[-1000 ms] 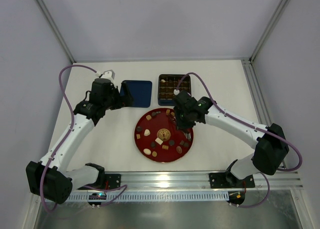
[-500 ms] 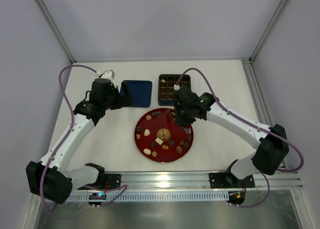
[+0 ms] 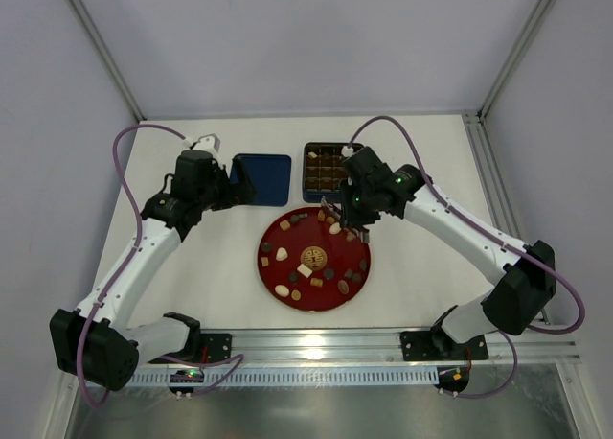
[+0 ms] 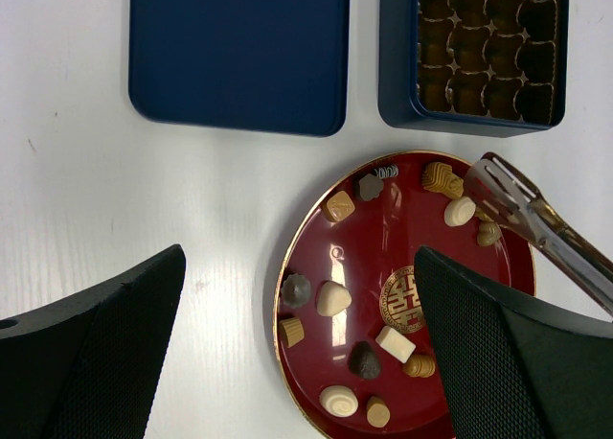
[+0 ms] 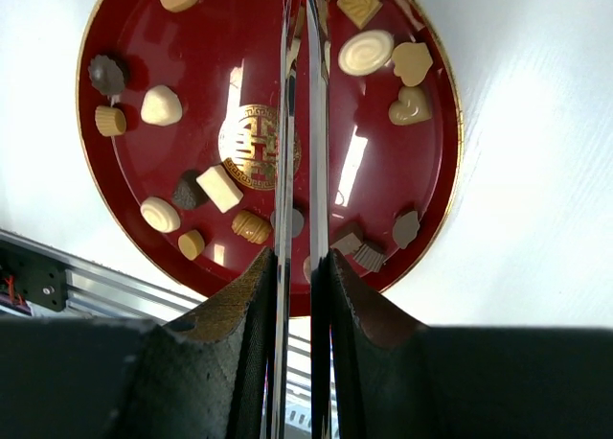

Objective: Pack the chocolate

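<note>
We see the chocolate (image 4: 333, 298) scattered across the red plate (image 4: 402, 242), which rests on the tabletop (image 4: 77, 190) just beside the blue tin (image 4: 397, 65) and its lid (image 4: 239, 51). Our right hand (image 5: 297, 259) is clamped on metal tongs (image 4: 536, 223), their tips over the plate's far edge. Our left hand (image 4: 302, 259) hangs wide apart, holding nothing.

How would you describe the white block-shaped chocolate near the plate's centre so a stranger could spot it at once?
Start at the round red plate in front of the blue tin. At its centre sits a gold emblem; the white block chocolate lies just beside it, toward the arm bases. It alone is cream-white and rectangular; the other white pieces are rounded.
</note>
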`<control>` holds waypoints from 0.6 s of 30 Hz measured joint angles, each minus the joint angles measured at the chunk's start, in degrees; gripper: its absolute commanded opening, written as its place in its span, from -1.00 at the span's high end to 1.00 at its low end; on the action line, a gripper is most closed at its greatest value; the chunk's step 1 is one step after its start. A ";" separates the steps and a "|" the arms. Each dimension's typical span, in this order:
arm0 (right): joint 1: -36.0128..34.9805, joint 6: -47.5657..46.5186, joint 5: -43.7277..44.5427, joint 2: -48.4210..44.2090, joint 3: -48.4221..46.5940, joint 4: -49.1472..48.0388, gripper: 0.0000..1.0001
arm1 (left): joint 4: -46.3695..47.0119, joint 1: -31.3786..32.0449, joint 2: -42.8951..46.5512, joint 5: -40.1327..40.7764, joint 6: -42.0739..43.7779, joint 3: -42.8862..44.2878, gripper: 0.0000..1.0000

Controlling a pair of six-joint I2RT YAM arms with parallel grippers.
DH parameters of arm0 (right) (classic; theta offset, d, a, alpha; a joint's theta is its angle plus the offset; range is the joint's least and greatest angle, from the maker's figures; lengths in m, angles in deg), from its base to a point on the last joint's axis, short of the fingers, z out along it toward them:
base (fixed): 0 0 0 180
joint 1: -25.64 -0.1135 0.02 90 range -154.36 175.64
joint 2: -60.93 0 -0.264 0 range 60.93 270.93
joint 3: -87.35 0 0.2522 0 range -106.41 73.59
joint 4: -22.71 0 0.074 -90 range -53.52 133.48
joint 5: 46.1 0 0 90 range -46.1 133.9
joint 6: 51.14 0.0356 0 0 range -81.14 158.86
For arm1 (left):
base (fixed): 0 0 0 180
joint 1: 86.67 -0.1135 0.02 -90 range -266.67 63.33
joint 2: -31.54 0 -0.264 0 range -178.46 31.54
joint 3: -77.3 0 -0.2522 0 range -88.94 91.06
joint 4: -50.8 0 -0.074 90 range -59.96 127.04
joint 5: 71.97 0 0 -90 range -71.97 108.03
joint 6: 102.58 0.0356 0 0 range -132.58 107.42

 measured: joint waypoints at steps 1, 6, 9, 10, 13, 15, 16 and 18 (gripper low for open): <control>0.50 -0.07 -0.04 -0.04 -0.24 0.00 0.59 | 0.00 0.00 0.00 0.00 0.00 0.00 -0.99; 4.70 -1.62 -2.03 -0.07 -4.09 0.39 0.60 | 0.00 0.00 0.00 0.00 0.00 0.00 -0.99; 7.98 -2.86 -2.69 0.59 -7.93 0.52 0.60 | 0.00 0.00 0.00 0.00 0.00 0.00 -0.99; 9.09 -3.21 -2.82 1.11 -9.40 0.46 0.59 | 0.00 0.00 0.00 0.00 0.00 0.00 -1.00; 12.79 -4.63 -3.06 4.09 -14.73 0.20 0.59 | 0.02 0.00 -0.02 0.00 0.00 0.00 -0.99; 14.71 -5.44 -2.97 6.80 -18.10 -0.11 0.59 | 0.02 0.00 -0.02 0.02 0.02 0.00 -0.99; 15.54 -5.90 -2.89 8.46 -19.74 -0.22 0.59 | 0.00 0.00 -0.02 0.02 0.02 0.00 -0.99; 16.98 -6.56 -2.64 11.34 -22.43 -0.44 0.59 | 0.00 0.00 -0.02 0.02 0.02 0.00 -0.99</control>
